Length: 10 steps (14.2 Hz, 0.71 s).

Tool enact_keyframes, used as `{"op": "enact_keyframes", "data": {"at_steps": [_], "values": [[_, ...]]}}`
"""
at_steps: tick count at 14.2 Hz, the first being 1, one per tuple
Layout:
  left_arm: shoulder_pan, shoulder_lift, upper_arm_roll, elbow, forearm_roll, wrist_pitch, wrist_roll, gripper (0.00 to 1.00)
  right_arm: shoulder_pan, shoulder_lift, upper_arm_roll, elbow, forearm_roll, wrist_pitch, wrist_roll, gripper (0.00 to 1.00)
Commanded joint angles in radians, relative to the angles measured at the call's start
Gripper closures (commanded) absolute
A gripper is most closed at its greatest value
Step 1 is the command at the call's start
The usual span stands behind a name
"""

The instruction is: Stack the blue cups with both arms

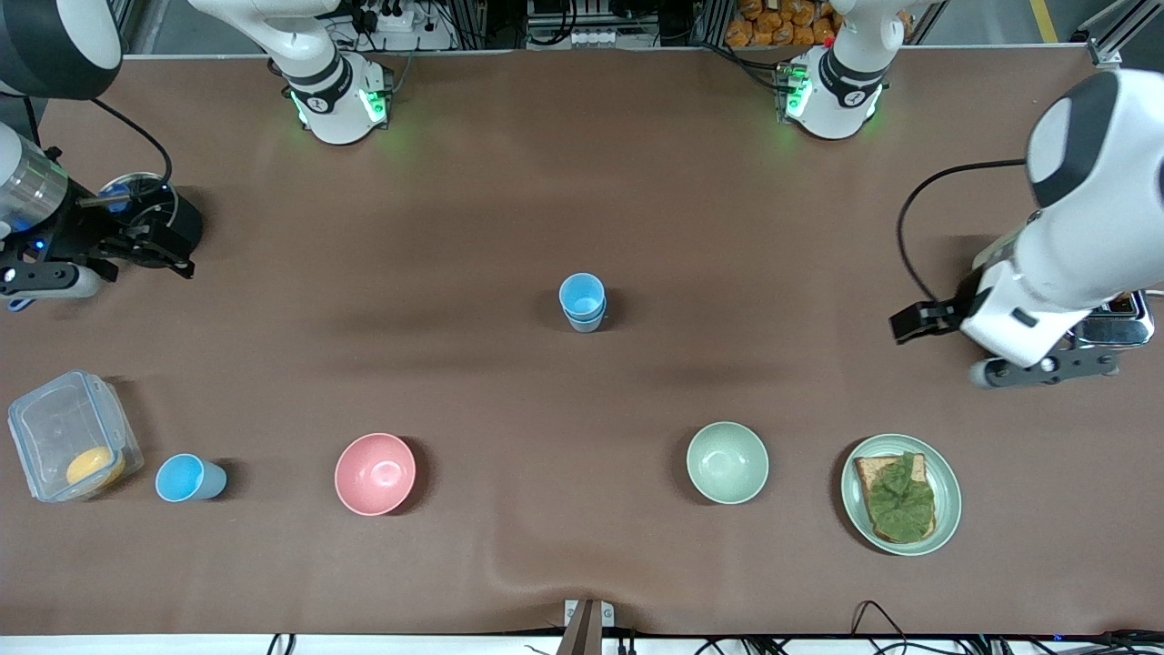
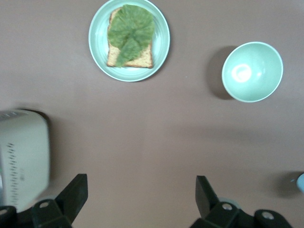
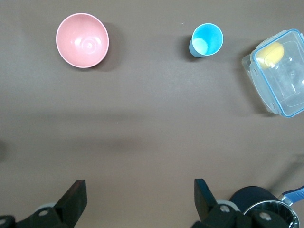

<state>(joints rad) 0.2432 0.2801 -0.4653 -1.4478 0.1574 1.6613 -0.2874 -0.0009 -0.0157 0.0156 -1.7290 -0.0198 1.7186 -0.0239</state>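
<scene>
Stacked blue cups point(image 1: 582, 302) mid-table, well apart from both grippers' fingers.

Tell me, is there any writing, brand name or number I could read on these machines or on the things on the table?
No readable text anywhere.
Each arm's base, right arm and left arm, carries a small dark round mark, too small to read.
The blue cups, the bowls, the plate and the clear box show no labels.

A robotics lab: two arms bolted along a brown-covered desk point(image 1: 509, 182), with aluminium framing point(image 1: 1105, 27), power strips point(image 1: 386, 18) and trailing cables point(image 1: 928, 196) around it.
</scene>
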Motion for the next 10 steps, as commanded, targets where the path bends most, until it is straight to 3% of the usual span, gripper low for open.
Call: {"op": "enact_keyframes", "data": {"at_steps": [1,3,4,6,8,10], "values": [[0.024,-0.108,0.038,-0.060,-0.016,-0.017,0.138,0.00,-0.022,-0.015,0.015,-0.007,0.015,-0.007,0.009,0.00],[-0.164,-0.159,0.275,-0.075,-0.028,-0.043,0.174,0.00,-0.022,-0.015,0.015,-0.007,0.015,-0.007,0.009,0.00],[-0.221,-0.170,0.346,-0.086,-0.033,-0.043,0.201,0.00,-0.022,-0.015,0.015,-0.007,0.015,-0.007,0.009,0.00],[-0.246,-0.231,0.381,-0.133,-0.052,-0.041,0.205,0.00,-0.022,-0.015,0.015,-0.007,0.015,-0.007,0.009,0.00],[-0.313,-0.306,0.474,-0.216,-0.067,-0.020,0.206,0.00,-0.024,-0.015,0.015,-0.007,0.015,-0.008,0.010,0.00],[-0.318,-0.308,0.493,-0.214,-0.104,-0.015,0.227,0.00,-0.022,-0.015,0.015,-0.007,0.015,-0.008,0.010,0.00]]}}
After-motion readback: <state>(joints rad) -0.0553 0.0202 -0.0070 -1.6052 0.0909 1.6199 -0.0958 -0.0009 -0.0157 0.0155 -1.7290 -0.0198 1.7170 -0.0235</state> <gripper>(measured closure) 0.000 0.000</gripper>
